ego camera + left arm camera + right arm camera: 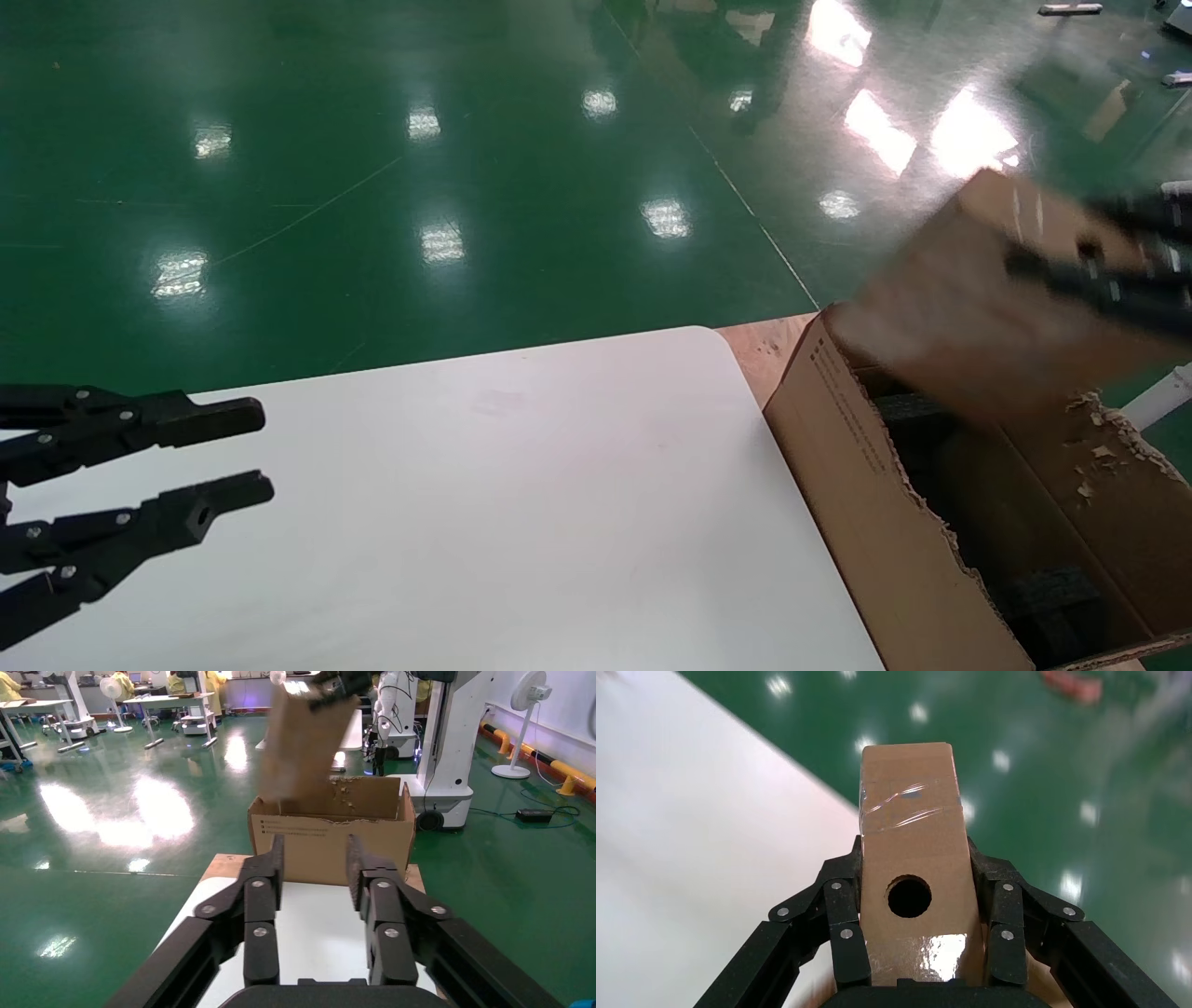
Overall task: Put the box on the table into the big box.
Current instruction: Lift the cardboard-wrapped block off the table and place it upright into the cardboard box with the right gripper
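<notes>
My right gripper [1071, 266] is shut on the small brown box [968, 308] and holds it in the air, tilted, above the far end of the big box [857, 485]. In the right wrist view the small box [912, 853] sits between both fingers [842, 917], its round hole and clear tape showing. The big box stands off the table's right edge; its torn flaps are open and black foam [1052, 596] lies inside. It also shows in the left wrist view [330, 839], with the small box [302, 741] above it. My left gripper [237, 457] is open and empty over the white table [503, 503] at the left.
The table's rounded far corner [722, 345] lies next to the big box. A wooden board [764, 349] lies under the carton. Shiny green floor surrounds the table. In the left wrist view, another robot's base [443, 790] and a fan [523, 720] stand beyond the carton.
</notes>
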Robot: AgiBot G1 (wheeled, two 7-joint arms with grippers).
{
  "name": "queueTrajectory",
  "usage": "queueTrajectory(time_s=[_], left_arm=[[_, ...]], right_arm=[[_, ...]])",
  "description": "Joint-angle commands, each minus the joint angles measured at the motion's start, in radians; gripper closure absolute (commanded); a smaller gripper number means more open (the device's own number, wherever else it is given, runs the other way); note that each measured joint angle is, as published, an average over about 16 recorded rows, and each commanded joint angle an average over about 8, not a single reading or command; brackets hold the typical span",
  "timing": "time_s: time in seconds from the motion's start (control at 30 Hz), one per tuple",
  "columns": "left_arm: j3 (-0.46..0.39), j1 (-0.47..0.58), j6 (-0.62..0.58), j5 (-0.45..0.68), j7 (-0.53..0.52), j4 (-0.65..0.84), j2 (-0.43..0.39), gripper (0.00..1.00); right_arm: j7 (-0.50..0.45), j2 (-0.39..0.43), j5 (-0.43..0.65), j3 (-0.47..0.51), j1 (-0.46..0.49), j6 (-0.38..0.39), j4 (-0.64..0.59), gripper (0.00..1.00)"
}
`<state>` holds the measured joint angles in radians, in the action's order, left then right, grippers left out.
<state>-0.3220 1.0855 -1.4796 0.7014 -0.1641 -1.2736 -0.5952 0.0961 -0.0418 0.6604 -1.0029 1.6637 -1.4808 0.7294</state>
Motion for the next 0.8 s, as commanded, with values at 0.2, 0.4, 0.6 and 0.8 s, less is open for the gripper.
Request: queueTrajectory(time_s=[0.2, 0.4, 0.6, 0.8], left_arm=[[0.000, 0.000, 0.000, 0.000, 0.000, 0.000, 0.000, 0.98], [0.000, 0.000, 0.000, 0.000, 0.000, 0.000, 0.000, 0.24], [-0.001, 0.000, 0.000, 0.000, 0.000, 0.000, 0.000, 0.00], [-0.001, 0.000, 0.000, 0.000, 0.000, 0.000, 0.000, 0.00]], right_arm=[[0.023, 0.040, -0.053, -0.080, -0.080, 0.052, -0.082, 1.00], [0.072, 0.027, -0.231, -0.175, -0.183, 0.097, -0.159, 1.00], [0.116, 0.014, -0.427, -0.268, -0.303, 0.124, -0.224, 1.00], [0.160, 0.007, -0.622, -0.352, -0.427, 0.158, -0.256, 1.00]])
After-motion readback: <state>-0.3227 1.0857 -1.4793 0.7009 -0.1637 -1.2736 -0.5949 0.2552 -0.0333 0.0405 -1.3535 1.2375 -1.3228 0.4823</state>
